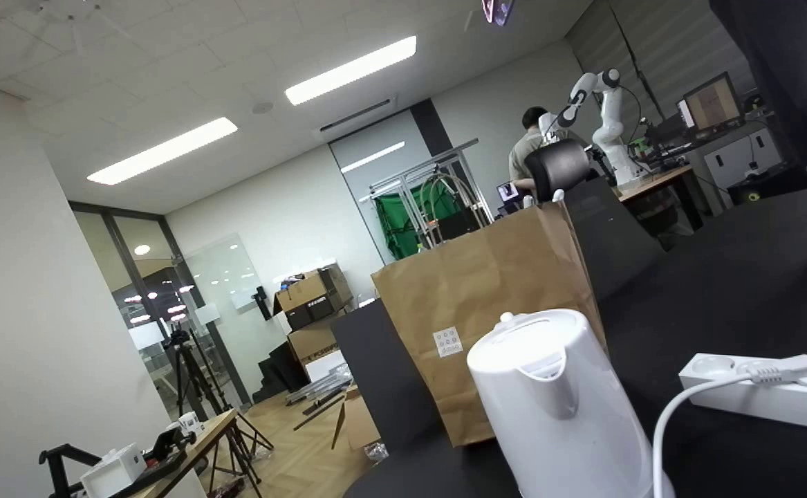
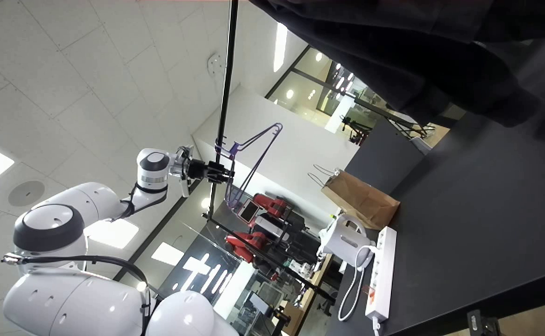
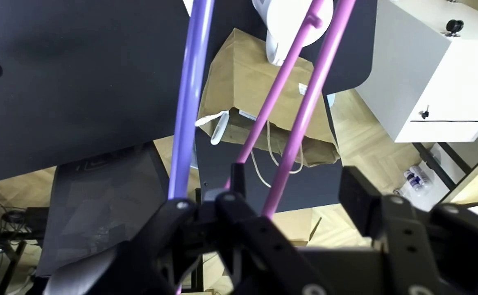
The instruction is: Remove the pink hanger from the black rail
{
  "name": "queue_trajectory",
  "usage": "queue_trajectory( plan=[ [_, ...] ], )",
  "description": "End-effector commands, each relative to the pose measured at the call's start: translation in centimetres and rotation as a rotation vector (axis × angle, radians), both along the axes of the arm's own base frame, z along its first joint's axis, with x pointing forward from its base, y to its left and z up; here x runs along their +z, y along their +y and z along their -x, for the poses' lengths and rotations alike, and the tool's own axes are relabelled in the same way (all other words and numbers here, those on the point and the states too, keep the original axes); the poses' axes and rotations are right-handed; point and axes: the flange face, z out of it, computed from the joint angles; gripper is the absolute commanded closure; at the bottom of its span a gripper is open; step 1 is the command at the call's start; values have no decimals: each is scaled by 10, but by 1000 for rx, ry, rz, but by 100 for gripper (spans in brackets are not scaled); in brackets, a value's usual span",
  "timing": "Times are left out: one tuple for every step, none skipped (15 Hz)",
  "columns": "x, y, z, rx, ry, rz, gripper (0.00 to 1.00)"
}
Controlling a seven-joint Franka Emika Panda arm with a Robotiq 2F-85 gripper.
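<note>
The black rail (image 2: 228, 60) runs upright through an exterior view as a long dark pole. The thin pink hanger (image 2: 233, 150) is at the rail and looks purple there; its tip (image 1: 496, 10) shows at the top of an exterior view. In the wrist view the pink bars of the hanger (image 3: 306, 110) run down to the jaws, with a purple bar to their left. I cannot tell whether the purple bar is a separate hanger. My gripper (image 3: 296, 182) is open; one pink bar appears between its fingers, the other passes behind the left fingertip. The gripper (image 2: 229, 172) is beside the rail.
A brown paper bag (image 1: 486, 290) and a white kettle (image 1: 548, 401) stand on the black table (image 2: 463, 200). A white power strip (image 2: 382, 275) with a white cable lies there. A dark garment hangs close over the table.
</note>
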Motion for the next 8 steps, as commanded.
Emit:
queue_trajectory(
  plan=[
    [5,-1,1,-42,-9,7,67],
    [5,-1,1,-44,-12,12,73],
    [5,-1,1,-46,-14,18,81],
    [5,-1,1,-48,-15,22,87],
    [5,-2,1,-49,-16,23,95],
    [5,-2,1,-51,-16,25,99],
    [5,-3,1,-54,-17,27,100],
    [5,-3,1,-55,-17,29,100]
  ],
)
